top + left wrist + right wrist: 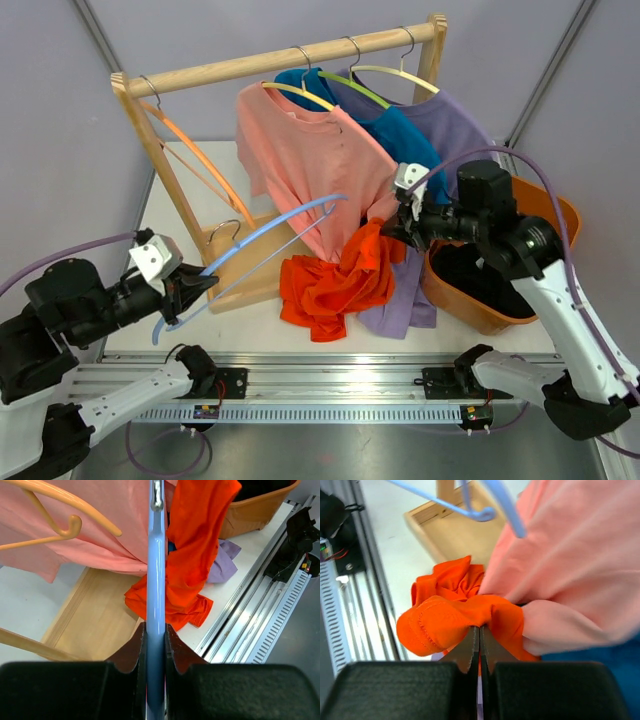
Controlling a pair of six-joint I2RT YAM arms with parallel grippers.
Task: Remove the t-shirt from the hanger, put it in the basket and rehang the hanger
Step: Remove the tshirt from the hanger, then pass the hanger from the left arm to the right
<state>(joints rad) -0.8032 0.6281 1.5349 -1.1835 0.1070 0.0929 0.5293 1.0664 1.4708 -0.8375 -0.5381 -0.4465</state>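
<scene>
My left gripper (195, 285) is shut on one end of the light blue hanger (262, 238), which reaches up and right towards the rack. In the left wrist view the blue bar (155, 580) runs straight out from between my left gripper's (155, 630) jaws. No cloth hangs on the bar. The orange t-shirt (335, 280) is bunched; its top is pinched in my right gripper (395, 232) and its lower part is heaped on the table. In the right wrist view my right gripper (479, 630) is shut on a fold of the t-shirt (445, 622), with the hanger (485, 511) above and apart from it.
A wooden rack (290, 60) carries a pink shirt (300, 150), a blue shirt (405, 135) and a purple shirt (462, 130) on hangers, plus a bare orange hanger (200, 160) at left. An orange basket (485, 305) stands at right. The rack's wooden base (240, 265) lies under the hanger.
</scene>
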